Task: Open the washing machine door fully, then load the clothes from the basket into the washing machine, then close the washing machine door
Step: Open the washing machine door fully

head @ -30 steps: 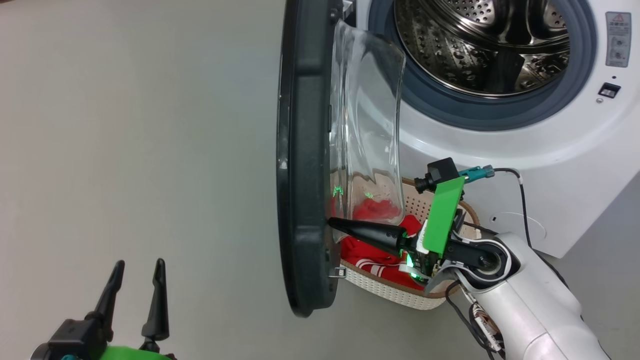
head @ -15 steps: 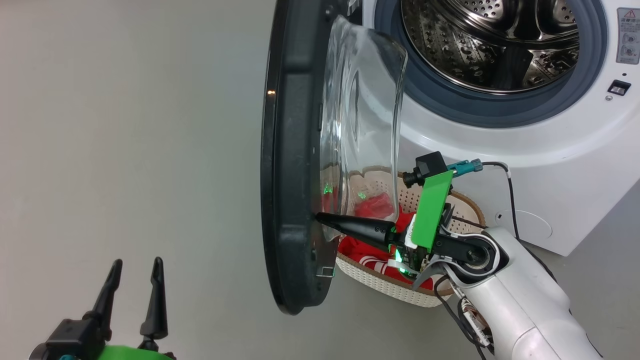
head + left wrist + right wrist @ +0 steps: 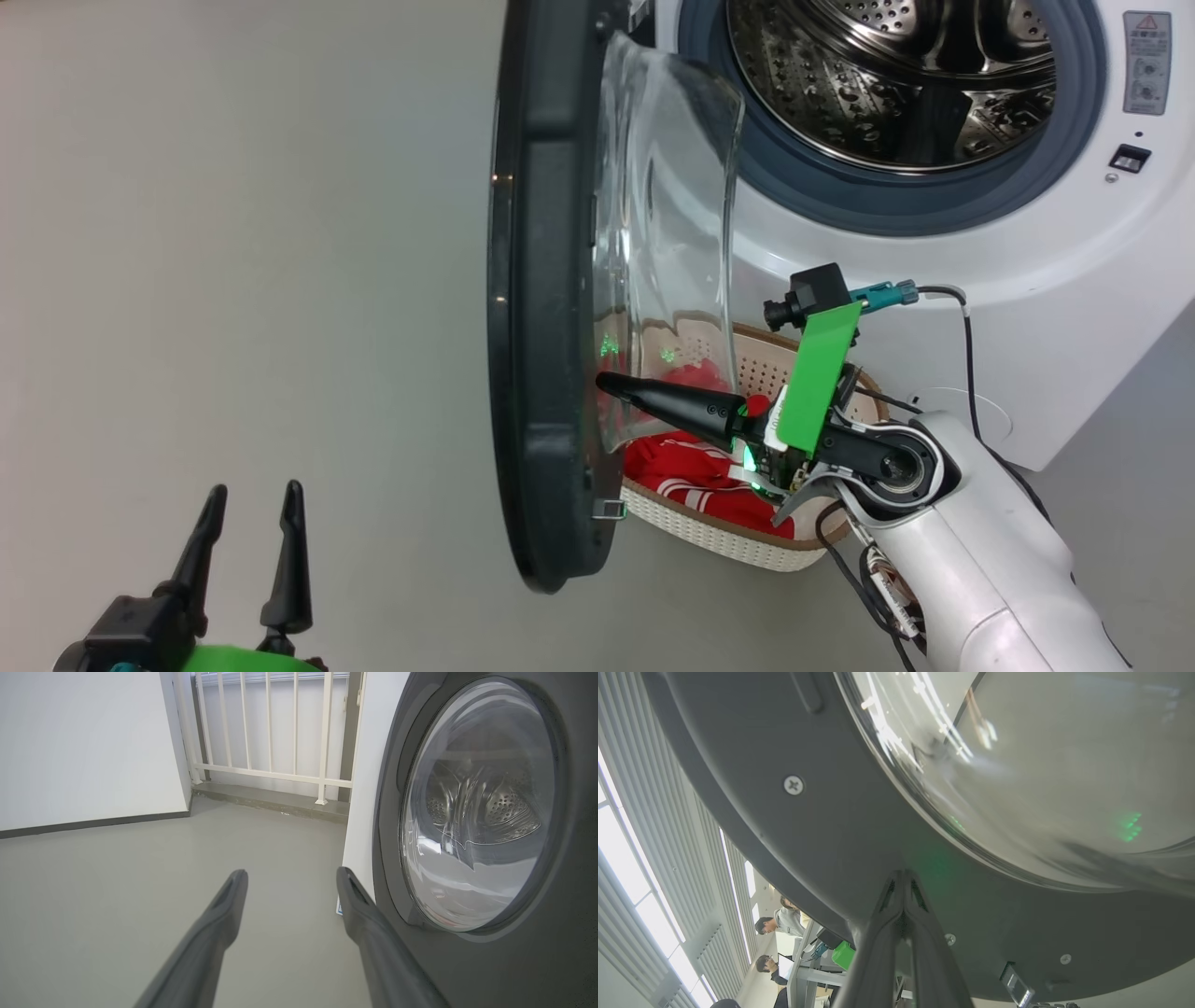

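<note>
touching washing machine door (image 3: 549, 280), right end effector (image 3: 605, 381)

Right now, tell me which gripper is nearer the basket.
Right. The right gripper, shut, reaches over the basket with its tip at the inner face of the washing machine door. The left gripper hangs open beyond that door, well clear of the basket.

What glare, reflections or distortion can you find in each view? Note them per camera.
Head view: green glints on the washing machine door; the basket looks warped through its glass. Left wrist view: the drum appears bent behind the glass. Right wrist view: white glare streaks on the glass, blown-out windows, green glow above the shut fingers.
</note>
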